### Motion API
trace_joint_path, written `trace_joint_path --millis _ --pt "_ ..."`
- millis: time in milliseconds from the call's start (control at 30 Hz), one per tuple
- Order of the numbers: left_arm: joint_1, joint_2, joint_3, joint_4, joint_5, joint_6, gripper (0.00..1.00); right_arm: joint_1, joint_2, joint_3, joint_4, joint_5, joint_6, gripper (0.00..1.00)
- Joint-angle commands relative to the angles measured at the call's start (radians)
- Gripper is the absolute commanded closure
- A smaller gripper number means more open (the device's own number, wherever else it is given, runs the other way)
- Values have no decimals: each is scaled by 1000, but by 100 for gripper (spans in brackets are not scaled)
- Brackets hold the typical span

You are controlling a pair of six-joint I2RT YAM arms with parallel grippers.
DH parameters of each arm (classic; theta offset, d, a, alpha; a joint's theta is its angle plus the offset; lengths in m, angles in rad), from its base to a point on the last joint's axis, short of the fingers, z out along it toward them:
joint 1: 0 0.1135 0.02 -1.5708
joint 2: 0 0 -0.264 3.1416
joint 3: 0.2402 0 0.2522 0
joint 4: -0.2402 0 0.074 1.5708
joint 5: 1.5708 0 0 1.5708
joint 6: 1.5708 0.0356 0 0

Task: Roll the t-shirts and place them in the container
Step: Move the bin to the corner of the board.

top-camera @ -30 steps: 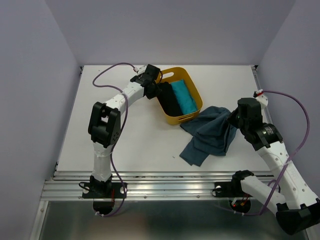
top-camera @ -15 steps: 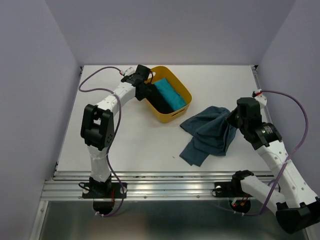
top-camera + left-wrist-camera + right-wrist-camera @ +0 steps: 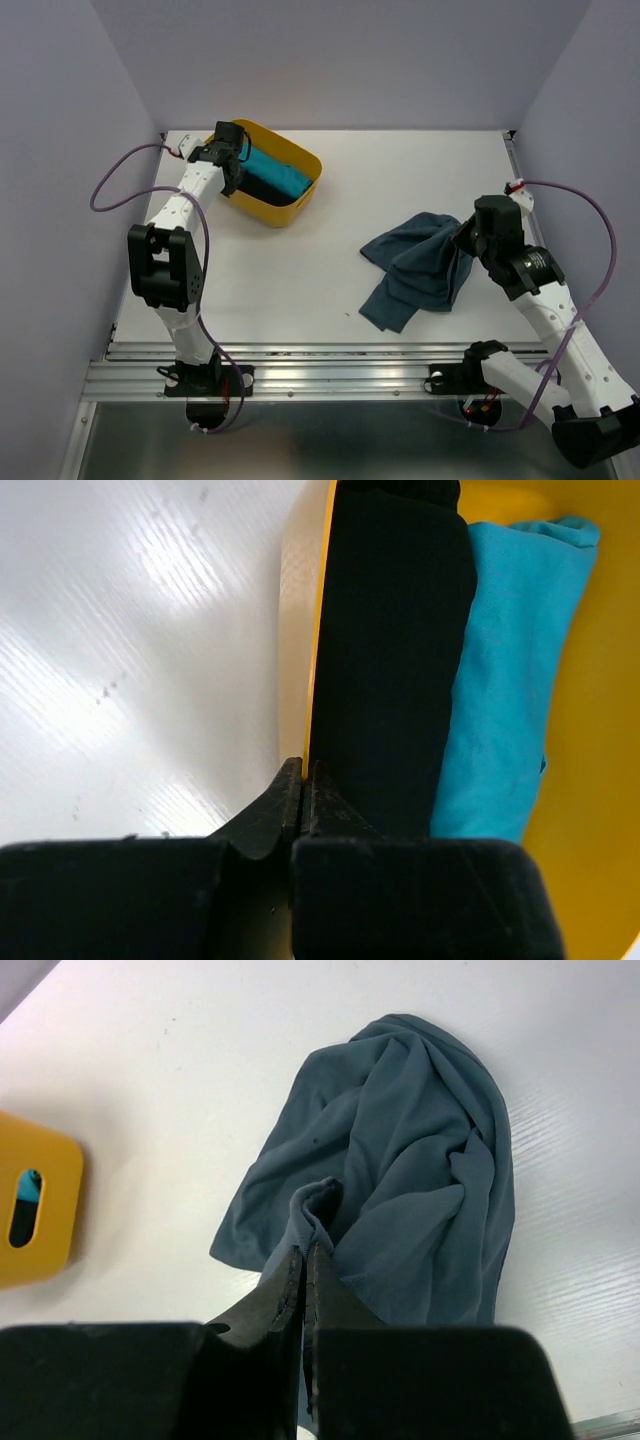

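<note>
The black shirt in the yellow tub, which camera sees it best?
Left wrist view: the black cloth t-shirt fills the middle, close up. The top view shows only a dark sliver; the right wrist view, none.

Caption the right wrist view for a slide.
Right claw shut on a fold of the blue shirt; tub at frame edge.

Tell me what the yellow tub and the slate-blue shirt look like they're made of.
Yellow tub: looks like hard moulded plastic, smooth with a slight sheen; thin rigid wall with a cut-out handle slot.
Slate-blue shirt: soft matte knit cloth, probably cotton, though the fibre can't be told; it lies crumpled in loose folds.
</note>
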Motion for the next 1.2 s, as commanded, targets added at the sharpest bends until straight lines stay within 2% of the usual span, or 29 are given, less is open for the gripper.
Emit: trace_joint_path --millis 0,433,533,633,667,767,867,1000,1100,1167 --pt "31 -108 -1 89 -61 -102 100 -6 -27 12 30 5 3 99" --pt "108 -115 -99 133 -73 -146 99 -6 -62 8 -1 -5 9 99" --pt "109 -106 -105 139 -55 -120 91 -6 -59 5 1 -6 9 99" --pt "108 -98 -103 148 -25 -79 53 -6 -59 7 -1 -15 9 99" --pt "108 -104 -106 165 -9 -44 35 -6 -62 5 -2 -18 6 99" --pt "108 -144 -129 210 19 19 21 -6 -62 5 -4 -28 -3 99" --pt "106 -187 -136 227 42 61 20 -6 -57 8 1 -47 -15 99" --pt "76 -277 -114 247 77 191 20 -6 -13 19 30 -118 -75 99" --pt "-36 -328 -91 215 38 265 20 -6 42 10 77 -190 -84 99" --pt "-136 -354 -85 195 -5 289 20 -6 76 -10 149 -294 -101 99"
